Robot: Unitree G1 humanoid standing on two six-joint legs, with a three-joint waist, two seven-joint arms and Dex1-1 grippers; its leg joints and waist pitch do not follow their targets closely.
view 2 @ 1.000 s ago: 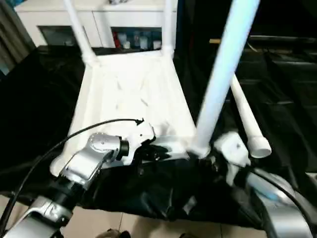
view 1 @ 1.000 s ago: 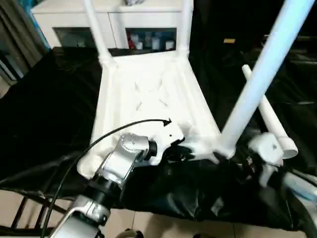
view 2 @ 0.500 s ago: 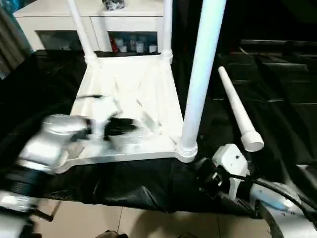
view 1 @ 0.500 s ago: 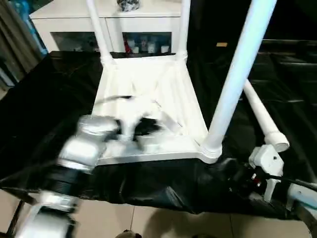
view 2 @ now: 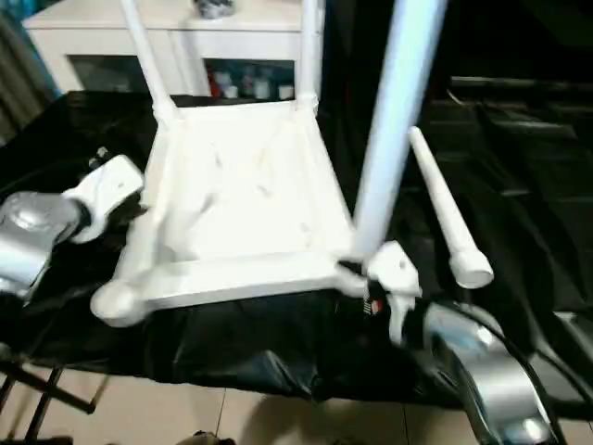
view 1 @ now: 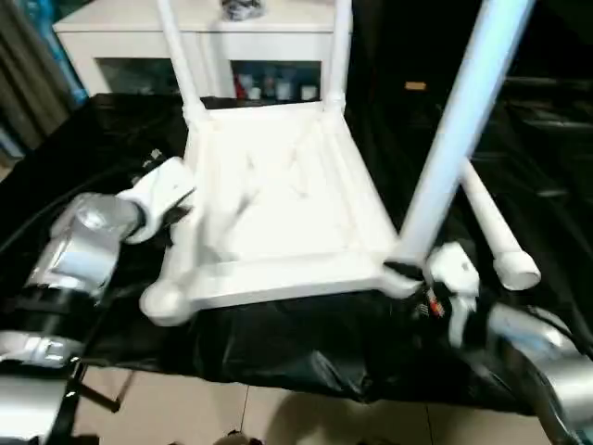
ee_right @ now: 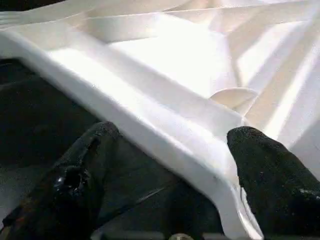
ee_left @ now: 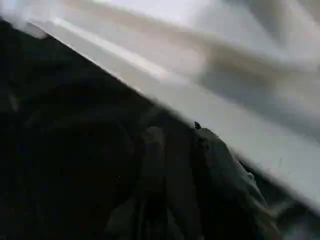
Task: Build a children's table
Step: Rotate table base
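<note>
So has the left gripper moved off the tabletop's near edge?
Yes. The left gripper has swung out to the tabletop's left side, beside its left rim, away from the near edge.

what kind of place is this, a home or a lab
Probably a lab staged as a room: a work surface draped in black sheeting, a white cabinet with glass doors behind, tiled floor below.

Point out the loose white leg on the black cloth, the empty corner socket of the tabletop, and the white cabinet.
loose leg [view 1: 488, 220], left eye view, middle of its tube.
empty corner socket [view 1: 163, 303], left eye view, its rounded near end.
white cabinet [view 2: 176, 42], right eye view, front edge of its top.
</note>
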